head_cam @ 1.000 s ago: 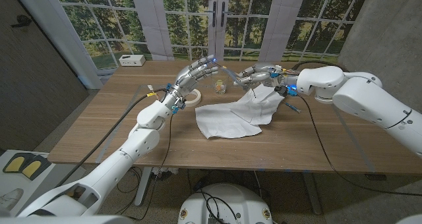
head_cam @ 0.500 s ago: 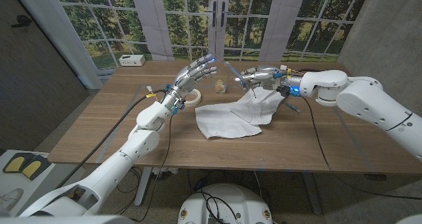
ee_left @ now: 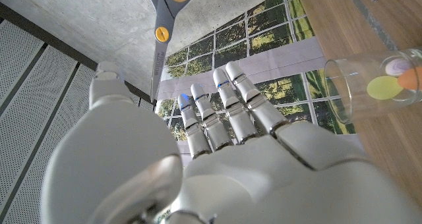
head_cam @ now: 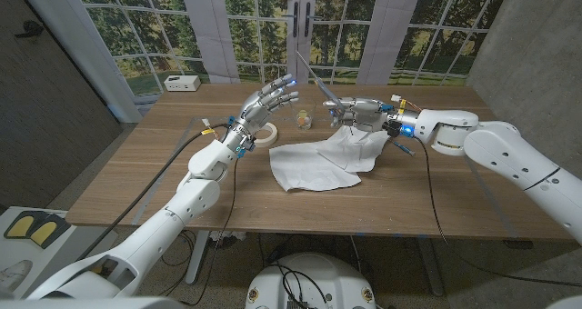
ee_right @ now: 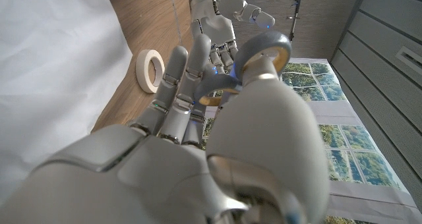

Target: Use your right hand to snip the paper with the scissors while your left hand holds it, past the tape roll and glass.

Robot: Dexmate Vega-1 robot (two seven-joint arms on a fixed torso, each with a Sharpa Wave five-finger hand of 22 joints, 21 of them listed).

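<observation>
The white paper [head_cam: 318, 162] lies rumpled on the wooden table [head_cam: 182, 177], its far corner humped up under my right hand [head_cam: 360, 113]. That hand grips the grey-handled scissors [head_cam: 316, 78], whose blades point up and to the left; the handle loop [ee_right: 265, 47] sits around the thumb. My left hand [head_cam: 270, 101] hangs raised above the tape roll [head_cam: 265, 136], fingers spread, holding nothing and apart from the paper. The small glass [head_cam: 304, 120] with coloured bits inside stands between the two hands. From the left wrist the scissors [ee_left: 160, 28] and glass [ee_left: 373, 85] show past the fingers [ee_left: 232, 109].
A white box [head_cam: 183, 83] sits at the table's far left corner. Black cables [head_cam: 414, 154] run over the table beside the right forearm. Bare wood lies in front of the paper. The tape roll [ee_right: 150, 70] lies on the table past the paper's [ee_right: 59, 59] edge.
My right hand has risen a little, and the scissor blades now point more steeply upward. The left hand stays raised and spread.
</observation>
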